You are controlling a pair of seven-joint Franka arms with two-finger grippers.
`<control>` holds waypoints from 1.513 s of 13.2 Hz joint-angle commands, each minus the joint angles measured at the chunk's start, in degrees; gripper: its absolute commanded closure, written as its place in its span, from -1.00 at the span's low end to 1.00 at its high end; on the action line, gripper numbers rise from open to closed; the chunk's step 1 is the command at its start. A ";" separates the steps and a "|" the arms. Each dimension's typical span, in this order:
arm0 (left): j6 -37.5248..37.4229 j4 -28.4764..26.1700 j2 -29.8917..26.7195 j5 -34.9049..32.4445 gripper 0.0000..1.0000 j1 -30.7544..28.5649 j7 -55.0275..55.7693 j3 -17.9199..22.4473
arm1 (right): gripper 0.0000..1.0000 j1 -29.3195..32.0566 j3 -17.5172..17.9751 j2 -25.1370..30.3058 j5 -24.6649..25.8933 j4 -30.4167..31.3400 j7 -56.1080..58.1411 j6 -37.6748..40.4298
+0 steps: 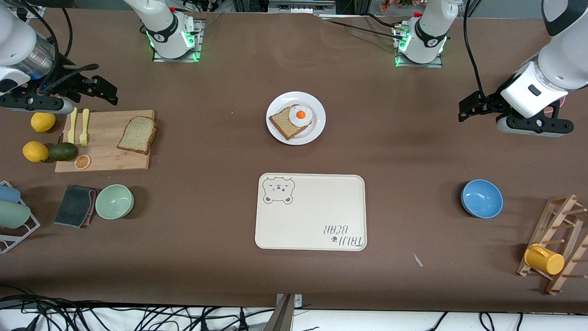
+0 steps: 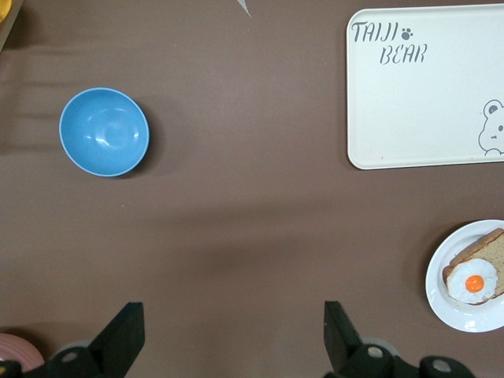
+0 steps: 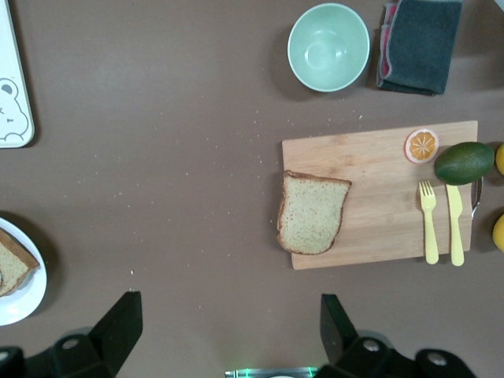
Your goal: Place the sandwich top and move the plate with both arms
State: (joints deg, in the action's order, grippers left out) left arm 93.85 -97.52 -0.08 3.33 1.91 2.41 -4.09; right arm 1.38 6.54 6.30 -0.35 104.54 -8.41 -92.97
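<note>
The sandwich top [image 1: 137, 134], a light-brown bread slice, lies on a wooden cutting board [image 1: 105, 158] toward the right arm's end of the table; it also shows in the right wrist view [image 3: 313, 223]. The white plate [image 1: 285, 101] sits mid-table and holds a darker toast slice [image 1: 284, 125] with a fried egg [image 1: 301, 115] on it. The plate also shows in the left wrist view [image 2: 472, 319] and in the right wrist view [image 3: 24, 303]. My right gripper [image 1: 110, 92] hangs open and empty above the table beside the board [image 3: 228, 323]. My left gripper [image 1: 463, 111] hangs open and empty over bare table [image 2: 234, 331].
A beige bear tray [image 1: 317, 216] lies nearer the front camera than the plate. A blue bowl [image 1: 481, 198] and a rack with a yellow mug [image 1: 544, 259] are at the left arm's end. A green bowl [image 1: 114, 201], cloth [image 1: 76, 205], lemons [image 1: 36, 151] and avocado [image 1: 63, 151] surround the board, and yellow cutlery [image 1: 84, 126] lies on it.
</note>
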 commanded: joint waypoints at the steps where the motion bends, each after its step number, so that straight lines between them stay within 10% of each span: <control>1: -1.30 1.89 0.87 -2.28 -1.00 -0.16 0.85 -0.48 | -1.00 0.37 0.58 0.11 0.79 -0.39 -0.47 0.78; 14: -1.30 1.89 0.87 -2.28 -1.00 -0.16 0.85 -0.48 | -0.96 -0.68 5.31 -0.59 2.81 11.54 -6.53 -9.92; 20: -1.30 1.89 0.96 -2.28 -1.00 -0.16 0.85 -0.48 | -0.98 0.72 12.62 -2.95 18.87 29.31 -20.58 -26.56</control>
State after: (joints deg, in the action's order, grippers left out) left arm 93.85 -97.51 -0.04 3.33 1.89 2.41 -4.09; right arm 0.66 17.98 3.55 14.01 130.45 -26.38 -117.09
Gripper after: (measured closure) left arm 0.000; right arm 0.009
